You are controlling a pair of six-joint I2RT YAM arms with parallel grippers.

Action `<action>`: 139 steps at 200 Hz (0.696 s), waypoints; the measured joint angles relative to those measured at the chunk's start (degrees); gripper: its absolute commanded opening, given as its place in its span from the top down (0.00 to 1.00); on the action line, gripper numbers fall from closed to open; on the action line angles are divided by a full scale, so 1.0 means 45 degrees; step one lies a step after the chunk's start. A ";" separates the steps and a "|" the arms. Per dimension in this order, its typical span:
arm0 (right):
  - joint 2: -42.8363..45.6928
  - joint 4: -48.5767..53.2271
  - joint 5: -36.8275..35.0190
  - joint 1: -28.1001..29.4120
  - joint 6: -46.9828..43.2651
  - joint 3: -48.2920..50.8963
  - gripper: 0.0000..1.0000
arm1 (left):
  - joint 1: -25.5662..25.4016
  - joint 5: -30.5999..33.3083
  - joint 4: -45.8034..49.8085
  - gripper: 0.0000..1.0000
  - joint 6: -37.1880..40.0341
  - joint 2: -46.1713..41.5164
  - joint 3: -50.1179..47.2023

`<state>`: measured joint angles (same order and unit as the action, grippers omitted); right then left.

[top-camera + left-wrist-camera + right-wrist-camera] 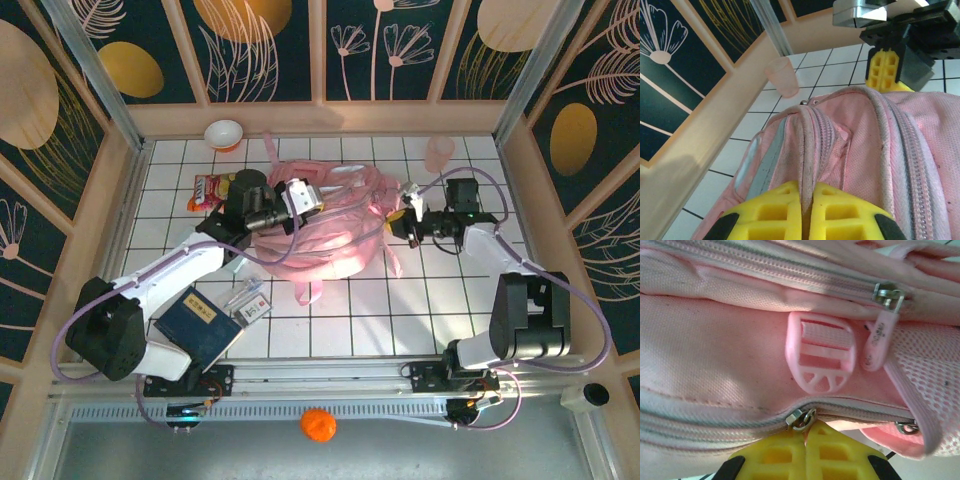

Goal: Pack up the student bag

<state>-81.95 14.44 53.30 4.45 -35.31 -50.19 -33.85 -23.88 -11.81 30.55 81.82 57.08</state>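
- The student bag [325, 235] lies slumped on the white tiled table [380, 320] at the centre of the top view. It sits between the two arms, so each can reach one side.
- The left gripper [806, 192], at the bottom of the left wrist view, has its jaws pressed together on a raised trim seam of the bag. This is probably an anchor, so the soft fabric does not drag.
- The right gripper [805, 432], at the bottom of the right wrist view, is closed with the metal zipper slider [800, 419] at its tips. It appears to pinch the slider's tab, placed to run the zip open.
- The blue book [200, 322] at lower left and the snack packet [208, 188] left of the bag both lie outside it, so packing looks barely begun.
- The pink cup [438, 152] stands apart from the bag, toward the upper right.
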 measured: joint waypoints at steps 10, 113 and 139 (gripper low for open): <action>0.0078 0.0097 -0.0262 0.0189 0.0204 0.0000 1.00 | -0.0136 0.0355 -0.0136 1.00 -0.0073 0.0063 0.0000; 0.1923 0.2914 -0.1705 0.0952 0.1030 -0.0262 1.00 | -0.0699 0.3395 -0.0355 1.00 0.0403 0.0763 0.0058; 0.1821 0.4031 -0.1467 0.1103 0.1059 -0.0845 1.00 | -0.0661 0.4337 0.0019 1.00 0.0748 0.0884 0.0058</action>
<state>-73.76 32.58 46.70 9.41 -30.55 -54.00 -36.82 -4.36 -11.73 33.91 85.80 57.34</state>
